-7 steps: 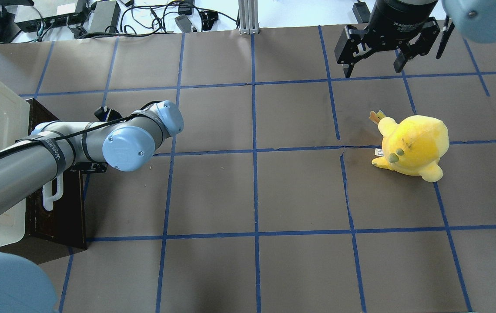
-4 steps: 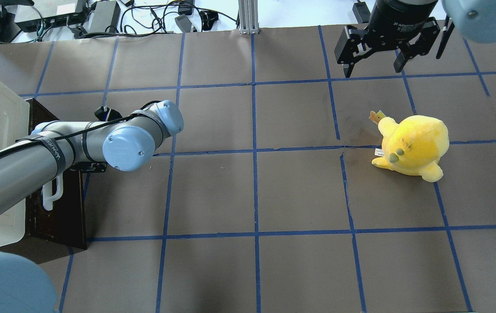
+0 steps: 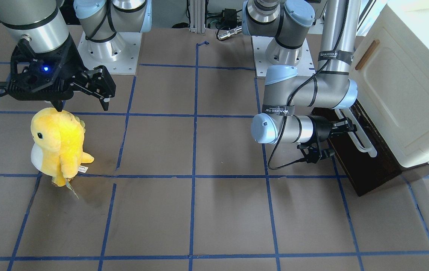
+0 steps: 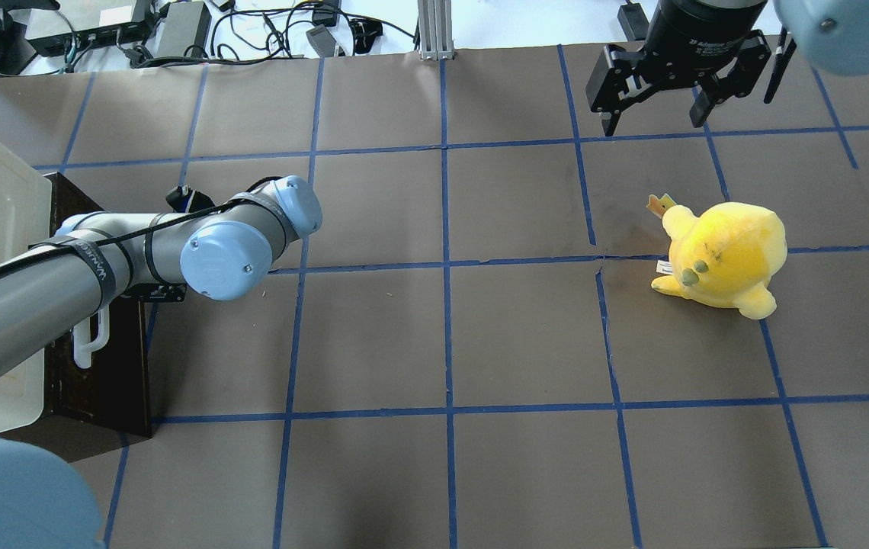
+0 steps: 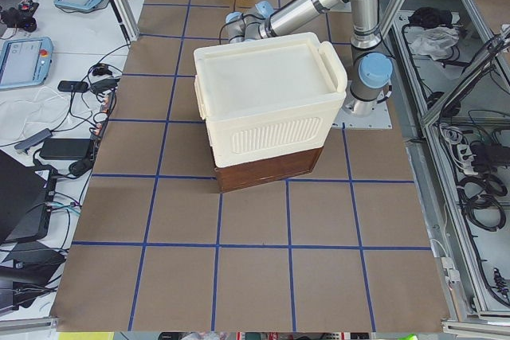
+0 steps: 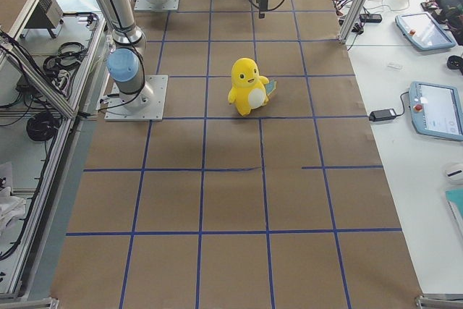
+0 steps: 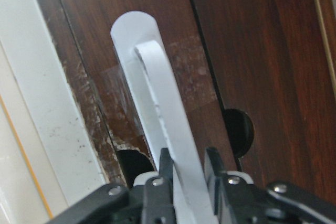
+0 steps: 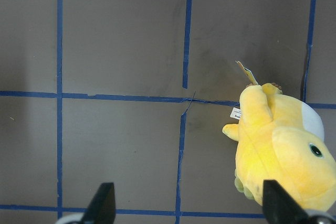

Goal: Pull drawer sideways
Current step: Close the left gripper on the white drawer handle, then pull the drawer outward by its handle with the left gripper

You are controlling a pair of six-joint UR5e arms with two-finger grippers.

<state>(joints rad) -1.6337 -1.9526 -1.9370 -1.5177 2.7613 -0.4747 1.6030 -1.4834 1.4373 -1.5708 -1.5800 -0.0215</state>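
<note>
Gripping the white handle (image 7: pixel 157 93) of the drawer (image 3: pixel 353 169) at the table's left edge, the left fingers (image 7: pixel 214 163) were closed on it for a sideways pull; the right fingers (image 8: pixel 103 205) hung wide, empty, kept clear.

Brown gridded table (image 4: pixel 526 335), yellow plush (image 4: pixel 724 255), cream cabinet (image 3: pixel 399 94)
</note>
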